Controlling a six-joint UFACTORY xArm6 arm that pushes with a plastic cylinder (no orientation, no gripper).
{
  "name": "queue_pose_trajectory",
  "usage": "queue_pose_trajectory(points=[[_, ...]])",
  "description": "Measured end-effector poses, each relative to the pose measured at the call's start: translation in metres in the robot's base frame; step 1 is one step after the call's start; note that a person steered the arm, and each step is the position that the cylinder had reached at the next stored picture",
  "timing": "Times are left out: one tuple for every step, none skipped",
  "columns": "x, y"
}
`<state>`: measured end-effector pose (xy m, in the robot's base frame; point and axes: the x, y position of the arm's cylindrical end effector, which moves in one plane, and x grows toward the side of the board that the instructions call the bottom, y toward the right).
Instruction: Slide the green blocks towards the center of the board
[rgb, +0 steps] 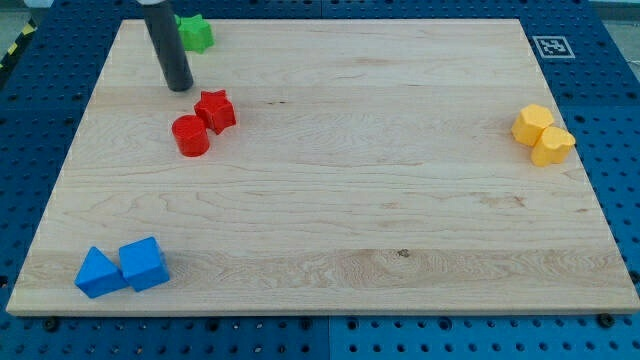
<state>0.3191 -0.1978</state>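
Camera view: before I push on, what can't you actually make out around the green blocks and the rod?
- green block, at the view's top left: only one star-like piece shows; the rod covers its left side, so a second green block behind it cannot be ruled out.
- my tip: contact with the board cannot be judged; it stands apart from the red star.
- The rod's upper part is cut off by the view's top edge.
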Motion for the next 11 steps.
queue_pose_trajectory(points=[[-0.032,-0.036],[-0.067,-0.056],[-0.101,-0.067],[-0.102,-0.063],[-0.102,-0.039],[-0.102,-0.023],[-0.102,-0.005],[-0.098,0.007],[-0.094,0.012],[-0.086,0.012],[-0.084,0.011]])
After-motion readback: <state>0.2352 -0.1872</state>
